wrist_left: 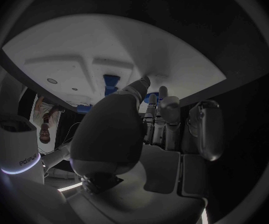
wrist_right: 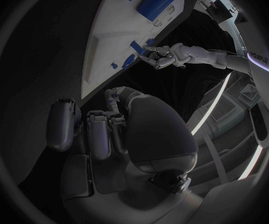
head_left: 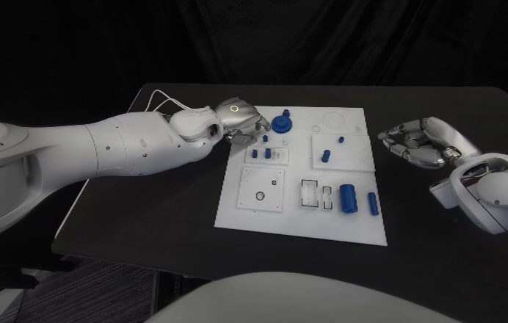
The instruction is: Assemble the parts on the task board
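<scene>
Left robot hand point(head_left: 241, 121) at the board's point(head_left: 360, 227) far-left corner, fingertips just short of a blue part point(head_left: 282, 124); no grasp yet. Right robot hand point(head_left: 423, 142) curled, empty. Part judged light, rigid; pinch its sides.

Head camera looks down; both wrist cameras share the task board point(head_left: 304, 191).

The flat white rectangular task board point(head_left: 360, 224) lies mid-table, carrying raised white square plates. A round blue knob-like part point(head_left: 282, 124) stands near its far edge. Small blue pegs point(head_left: 261, 152) stand just nearer than the knob. Two blue cylinders point(head_left: 360, 200) lie side by side near the board's near right corner.
</scene>
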`<action>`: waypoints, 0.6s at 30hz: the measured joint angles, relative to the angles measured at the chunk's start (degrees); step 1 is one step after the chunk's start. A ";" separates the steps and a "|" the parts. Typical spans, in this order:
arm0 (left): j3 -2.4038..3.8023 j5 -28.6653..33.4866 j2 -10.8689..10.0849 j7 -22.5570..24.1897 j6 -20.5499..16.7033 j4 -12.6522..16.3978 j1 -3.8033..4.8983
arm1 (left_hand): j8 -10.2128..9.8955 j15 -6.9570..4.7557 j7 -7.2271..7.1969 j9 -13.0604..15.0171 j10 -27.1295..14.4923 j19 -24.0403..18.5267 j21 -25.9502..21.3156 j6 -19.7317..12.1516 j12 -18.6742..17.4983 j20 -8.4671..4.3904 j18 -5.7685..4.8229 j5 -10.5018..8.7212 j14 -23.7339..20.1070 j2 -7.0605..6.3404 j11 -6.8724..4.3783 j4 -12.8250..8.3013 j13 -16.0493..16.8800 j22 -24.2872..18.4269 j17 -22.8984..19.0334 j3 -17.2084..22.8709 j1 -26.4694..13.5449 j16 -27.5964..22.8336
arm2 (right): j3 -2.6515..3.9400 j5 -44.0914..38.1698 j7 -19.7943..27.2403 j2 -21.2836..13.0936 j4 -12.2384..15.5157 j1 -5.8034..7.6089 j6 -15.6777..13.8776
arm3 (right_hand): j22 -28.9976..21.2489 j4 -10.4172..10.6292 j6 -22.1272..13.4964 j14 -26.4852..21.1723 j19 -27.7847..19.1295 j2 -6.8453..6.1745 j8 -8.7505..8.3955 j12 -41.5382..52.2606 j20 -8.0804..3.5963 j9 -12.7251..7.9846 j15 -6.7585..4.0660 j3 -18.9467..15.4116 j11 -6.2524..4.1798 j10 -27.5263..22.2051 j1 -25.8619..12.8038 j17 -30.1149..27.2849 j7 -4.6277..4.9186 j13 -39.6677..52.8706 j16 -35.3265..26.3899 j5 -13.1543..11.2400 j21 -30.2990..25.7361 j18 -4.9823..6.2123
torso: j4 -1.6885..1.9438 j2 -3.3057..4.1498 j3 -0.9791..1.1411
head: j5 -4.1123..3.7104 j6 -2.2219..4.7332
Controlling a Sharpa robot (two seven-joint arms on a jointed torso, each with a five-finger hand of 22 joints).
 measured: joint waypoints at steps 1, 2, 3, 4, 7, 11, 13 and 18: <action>0.00 0.00 -0.29 -0.22 -0.42 -0.06 0.00 | 0.00 0.16 -0.39 -0.06 -0.29 -0.01 -0.31 -0.39 0.00 -0.01 0.00 0.00 -0.38 -0.68 0.28 0.05 0.22 0.00 -0.30 -0.49 0.13 -0.26 | 0.00 0.00 0.00 -0.15 0.16 0.00 -0.04 | 0.00 0.00 0.00 0.00 0.00 0.00 0.00 -0.05 0.00 0.00 0.00 0.00 0.00 0.00 0.00 0.00 0.00 0.00 0.00 0.00 0.00 0.00 | 0.00 0.00 -0.01 | 0.00 0.00; 0.00 0.00 -0.56 -0.35 -0.76 -0.06 0.00 | 0.00 0.15 -0.49 -0.08 -0.50 -0.33 -0.33 -0.49 0.00 -0.08 0.00 0.00 -0.56 -0.86 0.48 0.08 0.34 0.00 -0.52 -0.70 0.28 -0.40 | 0.01 0.00 0.01 -0.27 0.32 0.00 -0.07 | 0.00 0.00 0.00 0.00 0.00 0.00 0.00 -0.23 0.00 0.00 0.00 0.00 0.00 0.00 0.00 0.00 0.00 0.00 0.00 0.00 0.00 0.00 | 0.00 0.00 -0.02 | 0.01 0.00; 0.00 0.00 -0.86 -0.48 -1.11 -0.04 0.00 | 0.00 0.15 -0.58 -0.08 -0.59 -0.42 -0.33 -0.59 0.00 0.01 0.01 0.00 -0.55 -0.87 0.57 0.14 0.40 0.00 -0.61 -0.76 0.28 -0.40 | 0.01 0.00 0.03 -0.41 0.49 0.00 -0.11 | 0.00 0.00 0.00 0.00 0.00 0.00 0.00 -0.23 0.00 0.00 0.00 0.00 0.00 0.00 0.00 0.00 0.00 0.00 0.00 0.00 0.00 0.00 | 0.00 0.00 -0.02 | 0.00 0.00; 0.00 0.06 -1.30 -0.63 -1.65 0.01 0.00 | 0.00 0.15 -0.58 -0.08 -0.96 -0.42 -0.57 -0.58 0.00 0.01 0.00 0.00 -0.56 -0.87 0.53 0.17 0.49 0.00 -0.72 -0.78 0.28 -0.40 | 0.01 0.00 0.05 -0.61 0.75 0.00 -0.19 | 0.00 0.00 0.12 0.00 0.00 -0.02 0.00 -0.23 0.00 0.00 0.00 0.00 0.00 0.00 -0.02 0.00 -0.12 0.00 -0.02 0.00 -0.07 0.00 | 0.00 0.00 -0.03 | 0.00 0.00; 0.00 1.07 -2.34 -0.69 -3.14 0.41 0.00 | 0.19 0.50 -0.88 -0.05 -3.57 -0.82 -1.66 -0.29 0.01 0.14 0.00 0.00 -0.91 -1.38 0.72 0.31 1.35 0.00 -1.17 -1.53 0.88 -0.92 | 0.01 -0.01 0.11 -1.04 1.34 0.12 -0.40 | 0.00 -0.16 0.20 0.00 -0.21 -0.32 0.00 -0.44 -0.22 0.00 0.00 -0.16 0.00 0.00 -0.31 0.00 -0.20 -0.01 -0.51 0.00 -0.62 0.00 | 0.00 -0.02 -0.07 | 0.00 0.00; 0.00 5.59 -4.25 -0.10 -5.52 2.06 0.00 | 0.35 1.24 -0.27 0.02 -9.49 -2.72 -5.31 -0.54 1.21 0.46 0.53 1.00 -3.22 -0.78 2.21 0.33 3.20 0.00 -2.89 -2.37 2.40 -1.99 | -0.05 -0.03 0.15 -1.14 1.75 1.66 -0.82 | -0.01 -0.57 0.20 0.00 -1.16 -0.53 0.00 -1.01 -0.11 0.00 0.00 -0.07 0.00 0.00 -0.53 0.00 -0.20 -0.01 -1.74 0.00 -2.28 0.01 | -0.01 -0.03 -0.10 | -0.13 0.00; 0.00 8.28 -5.36 0.65 -6.46 3.06 0.00 | 0.35 1.64 0.67 0.10 -13.46 -5.14 -9.75 -0.13 4.00 0.94 1.80 1.88 -7.17 -0.23 2.61 0.94 4.92 -0.01 -7.01 -3.17 3.03 -4.31 | 0.00 -0.05 0.15 -1.07 1.91 2.60 -1.00 | -0.01 -0.81 0.20 0.00 -1.72 -0.70 0.00 -1.76 -0.23 -0.01 0.00 -0.02 0.00 0.00 -0.70 0.00 -0.20 -0.01 -2.38 0.00 -3.32 0.00 | -0.01 -0.05 -0.14 | -0.24 0.00; -0.02 18.76 -9.31 5.60 -8.33 7.30 0.00 | 0.65 2.31 1.83 0.32 -17.60 -11.01 -20.34 1.03 9.55 1.68 3.62 4.35 -15.13 0.94 3.04 1.78 7.25 -0.01 -14.21 -4.03 3.58 -9.38 | 0.03 -0.68 -0.38 -0.73 2.69 5.21 -0.93 | -0.01 -2.53 2.09 -0.07 -2.38 -1.80 1.40 -6.45 -0.31 0.84 -0.07 1.04 -0.38 -5.81 0.13 0.00 -0.31 -0.01 -3.29 2.96 -4.86 0.00 | -0.04 -0.07 -0.26 | -0.25 0.00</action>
